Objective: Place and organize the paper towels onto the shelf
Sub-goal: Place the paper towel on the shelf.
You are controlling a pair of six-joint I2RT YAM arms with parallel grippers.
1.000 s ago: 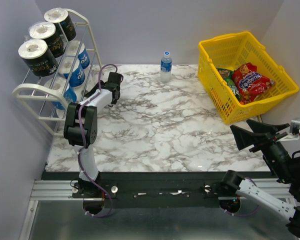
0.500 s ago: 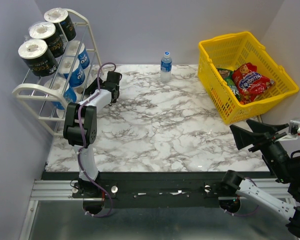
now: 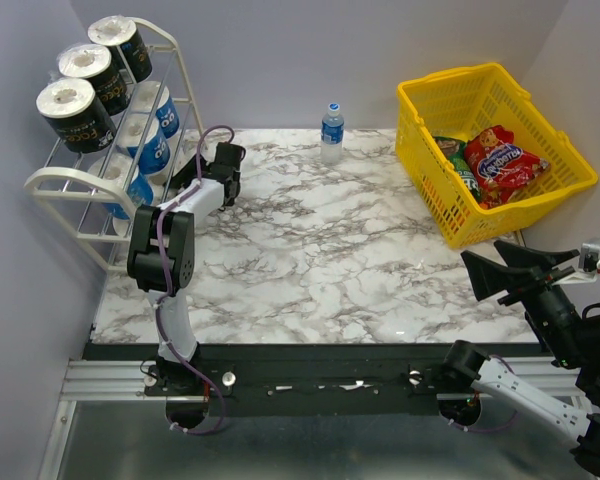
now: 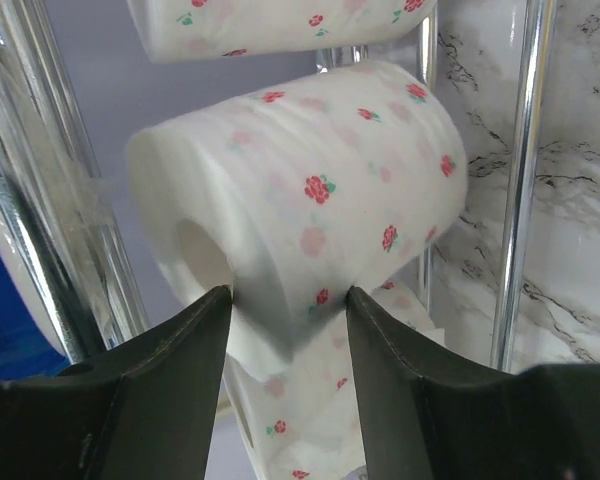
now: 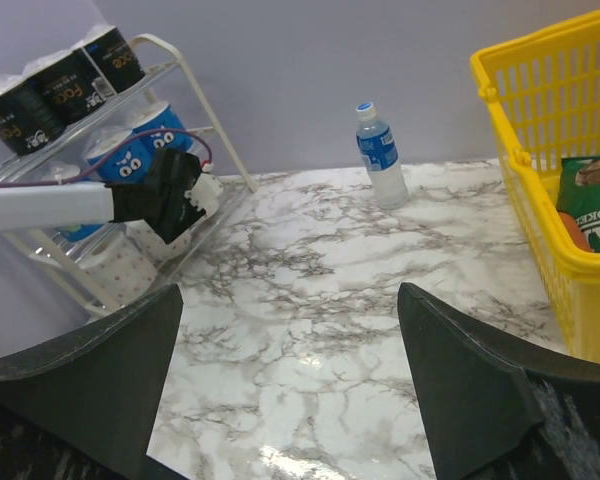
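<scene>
The white shelf (image 3: 50, 182) stands at the far left. Three black paper towel rolls (image 3: 75, 112) lie on its top tier and blue rolls (image 3: 150, 140) on the middle tier. My left gripper (image 3: 217, 165) reaches into the bottom tier at the shelf's right end. In the left wrist view its fingertips (image 4: 288, 300) pinch a white roll with reddish dots (image 4: 320, 180) lying among the shelf's bars (image 4: 525, 180), with other dotted rolls above and below it. My right gripper (image 3: 515, 270) is open and empty at the near right, above the table (image 5: 290, 380).
A yellow shopping basket (image 3: 420, 110) with snack bags stands at the far right. A small water bottle (image 3: 331, 133) with a blue label stands at the table's back edge. Walls close in behind and to the left of the shelf.
</scene>
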